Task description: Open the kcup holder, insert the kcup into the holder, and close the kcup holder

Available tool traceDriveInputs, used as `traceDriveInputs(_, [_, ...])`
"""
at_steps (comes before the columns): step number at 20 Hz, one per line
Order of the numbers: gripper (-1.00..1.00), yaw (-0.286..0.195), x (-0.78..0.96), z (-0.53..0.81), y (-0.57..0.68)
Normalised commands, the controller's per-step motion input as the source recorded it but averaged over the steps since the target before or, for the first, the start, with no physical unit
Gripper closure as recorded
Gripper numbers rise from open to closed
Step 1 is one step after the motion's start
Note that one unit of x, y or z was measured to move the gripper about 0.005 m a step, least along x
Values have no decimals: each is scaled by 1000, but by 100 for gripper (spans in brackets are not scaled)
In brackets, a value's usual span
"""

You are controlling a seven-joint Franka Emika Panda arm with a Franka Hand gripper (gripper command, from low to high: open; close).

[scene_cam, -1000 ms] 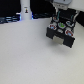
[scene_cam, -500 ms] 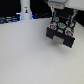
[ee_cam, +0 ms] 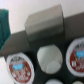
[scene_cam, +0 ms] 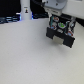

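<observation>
The kcup holder (scene_cam: pixel 61 31) sits on the white table (scene_cam: pixel 30 60) toward the exterior view's right, a black boxy unit whose tray is pulled out so that round slots show from above. In the wrist view the open tray (ee_cam: pixel 35 75) holds several pods: one with a patterned lid of blue and red (ee_cam: pixel 19 66) at one side, one with a dark red lid (ee_cam: pixel 79 56) at the other, and between them an empty round slot of the tray, with white showing through it. No green top shows in it from this angle, and the blur leaves its rim soft. The arm (scene_cam: pixel 54 7) hangs directly over the holder in the exterior view, and the gripper (scene_cam: pixel 58 21) merges with the dark unit below it, so how far the fingers stand apart, and whether they hold anything, cannot be told. In the wrist view a grey blocky part (ee_cam: pixel 45 26) fills the middle, the handle on the front of the tray, and a teal shape (ee_cam: pixel 4 27) is cropped at the edge. A tall white post (scene_cam: pixel 25 10) with a blue light stands at the back, well apart from the holder.
</observation>
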Motion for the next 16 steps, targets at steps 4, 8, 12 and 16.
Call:
traceDriveInputs(4, [-100,106,426,-273,55])
traceDriveInputs(8, [-100,163,247,-204,150])
traceDriveInputs(12, [-100,196,128,-158,222])
traceDriveInputs(16, [-100,192,-17,-154,264])
